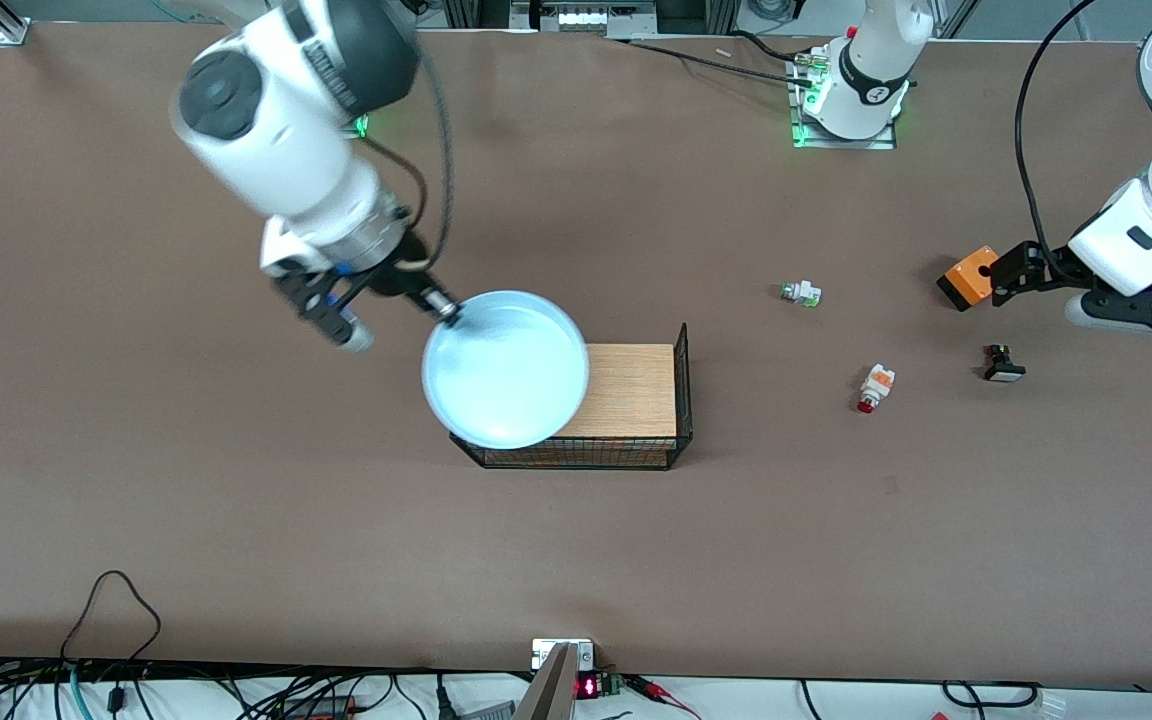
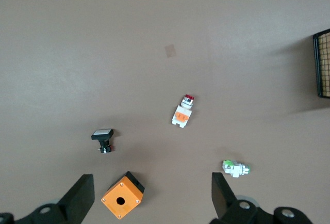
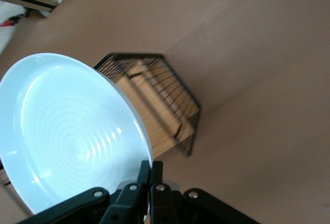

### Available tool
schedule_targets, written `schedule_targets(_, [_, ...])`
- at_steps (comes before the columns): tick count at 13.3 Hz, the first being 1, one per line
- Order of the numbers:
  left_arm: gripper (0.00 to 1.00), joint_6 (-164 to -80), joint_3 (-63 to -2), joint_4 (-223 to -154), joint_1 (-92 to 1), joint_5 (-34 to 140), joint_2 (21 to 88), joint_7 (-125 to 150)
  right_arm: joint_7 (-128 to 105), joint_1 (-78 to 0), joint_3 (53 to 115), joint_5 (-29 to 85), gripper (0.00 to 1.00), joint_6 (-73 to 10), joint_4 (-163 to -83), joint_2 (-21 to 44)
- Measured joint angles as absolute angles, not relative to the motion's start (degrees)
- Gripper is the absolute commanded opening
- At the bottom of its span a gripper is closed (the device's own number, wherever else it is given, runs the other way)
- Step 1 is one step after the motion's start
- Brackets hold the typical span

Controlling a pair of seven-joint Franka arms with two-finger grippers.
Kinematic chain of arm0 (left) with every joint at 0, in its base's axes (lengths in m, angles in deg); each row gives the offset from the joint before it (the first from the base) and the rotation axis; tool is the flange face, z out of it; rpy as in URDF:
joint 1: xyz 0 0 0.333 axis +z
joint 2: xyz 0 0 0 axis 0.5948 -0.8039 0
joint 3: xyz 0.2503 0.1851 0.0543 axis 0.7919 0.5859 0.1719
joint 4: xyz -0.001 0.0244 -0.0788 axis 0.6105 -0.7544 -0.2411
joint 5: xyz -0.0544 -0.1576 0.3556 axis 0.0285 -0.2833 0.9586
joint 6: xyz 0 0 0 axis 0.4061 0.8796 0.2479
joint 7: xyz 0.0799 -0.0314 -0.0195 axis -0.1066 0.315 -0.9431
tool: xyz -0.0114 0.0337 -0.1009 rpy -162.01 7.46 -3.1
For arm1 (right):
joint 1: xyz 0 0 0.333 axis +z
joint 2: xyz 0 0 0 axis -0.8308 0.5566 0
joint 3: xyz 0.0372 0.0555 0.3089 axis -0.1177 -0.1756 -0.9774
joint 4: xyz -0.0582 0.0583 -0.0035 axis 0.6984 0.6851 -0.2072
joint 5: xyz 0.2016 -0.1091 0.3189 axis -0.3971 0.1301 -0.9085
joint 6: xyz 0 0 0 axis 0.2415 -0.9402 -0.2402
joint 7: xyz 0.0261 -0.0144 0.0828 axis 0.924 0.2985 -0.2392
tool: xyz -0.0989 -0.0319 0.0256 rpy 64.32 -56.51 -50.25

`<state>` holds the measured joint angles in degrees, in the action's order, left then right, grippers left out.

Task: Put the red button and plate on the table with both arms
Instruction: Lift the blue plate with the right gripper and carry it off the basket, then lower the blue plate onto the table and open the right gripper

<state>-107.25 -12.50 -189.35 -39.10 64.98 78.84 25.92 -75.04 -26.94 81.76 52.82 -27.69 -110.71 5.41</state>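
The light-blue plate [image 1: 504, 368] hangs tilted over the wooden-topped wire rack [image 1: 636, 390], held by its rim. My right gripper [image 1: 448, 311] is shut on that rim; in the right wrist view the fingers pinch the plate's [image 3: 67, 136] edge at the gripper [image 3: 151, 170]. The red button [image 1: 874, 388] lies on the table [image 1: 236, 520] toward the left arm's end; it also shows in the left wrist view [image 2: 182, 113]. My left gripper [image 2: 152, 195] is open and empty, up over an orange box [image 2: 122, 195].
The orange box with a hole [image 1: 969, 277] sits by the left gripper. A white piece with a green tip [image 1: 801, 293] and a black-bodied button with a white cap [image 1: 1002, 364] lie near the red button. Cables run along the table's near edge.
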Motion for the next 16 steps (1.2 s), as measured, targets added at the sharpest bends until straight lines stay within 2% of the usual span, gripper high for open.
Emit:
schedule_targets(4, [1.0, -107.25, -12.39, -190.22, -39.22, 64.97, 79.16, 26.04, -48.39, -38.1, 82.03, 53.08, 0.0, -17.04, -110.55, 5.43])
schedule_targets(7, [1.0, -107.26, -12.39, -190.19, -39.44, 64.97, 79.16, 26.06, -31.07, -46.35, 82.24, 54.29, 0.0, -13.82, -111.57, 5.42])
schedule_targets(9, [1.0, -107.28, -12.41, -190.1, -39.74, 64.97, 79.16, 26.06, -19.97, -52.52, 82.3, 56.58, 0.0, -13.97, -115.5, 5.5])
schedule_targets(12, [1.0, -107.34, -12.44, -189.77, -39.99, 64.97, 79.16, 26.06, -12.21, -56.05, 82.29, 58.58, 0.0, -21.19, -123.5, 5.75])
schedule_targets(16, [1.0, -107.34, -12.46, -189.61, -40.05, 64.97, 79.16, 26.1, -9.0, -56.77, 82.18, 58.94, 0.0, -37.47, -137.12, 6.66])
